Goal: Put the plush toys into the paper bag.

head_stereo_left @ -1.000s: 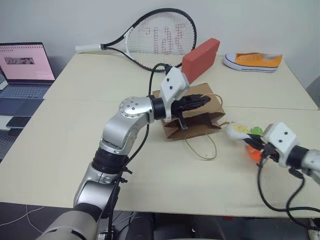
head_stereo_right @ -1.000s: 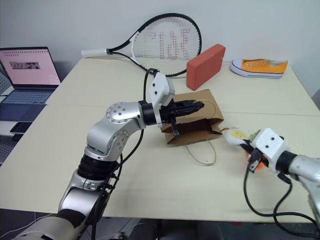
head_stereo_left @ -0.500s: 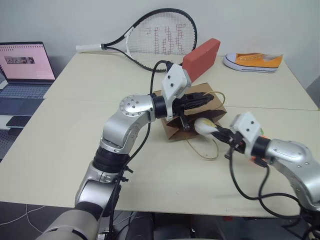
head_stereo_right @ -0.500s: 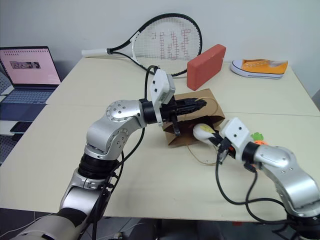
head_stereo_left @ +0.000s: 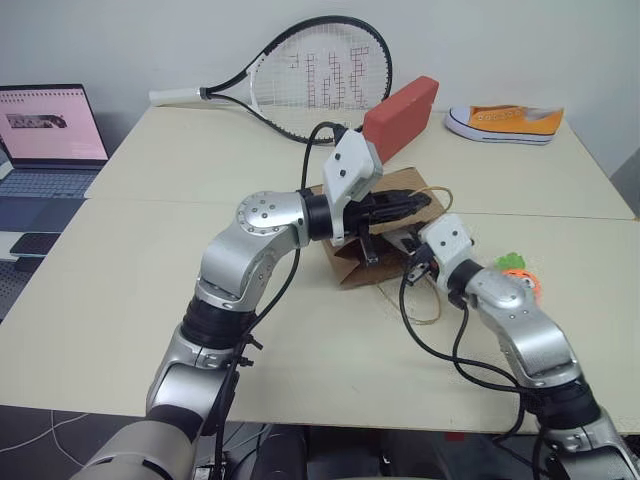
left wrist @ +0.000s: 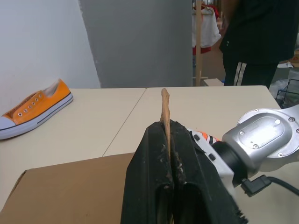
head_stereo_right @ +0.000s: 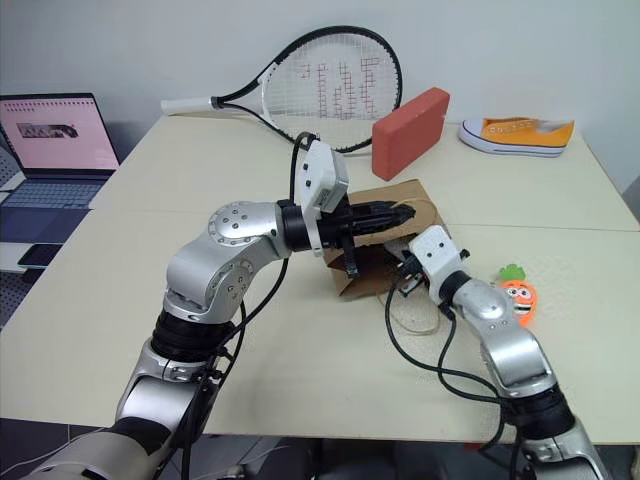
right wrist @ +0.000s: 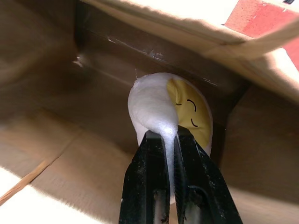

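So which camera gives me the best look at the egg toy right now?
The right wrist view: the egg toy sits pinched in the right gripper, inside the paper bag. In the head views the bag and arm hide it.

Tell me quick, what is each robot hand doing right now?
Left gripper: shut on the paper bag's twisted handle.
Right gripper: shut on the white egg toy, inside the bag.

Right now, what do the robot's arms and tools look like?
Both arms have silver metal shells with black joints and loose black cables. Each wrist carries a white box with two dark dots. The left tool and right tool each have two black fingers.
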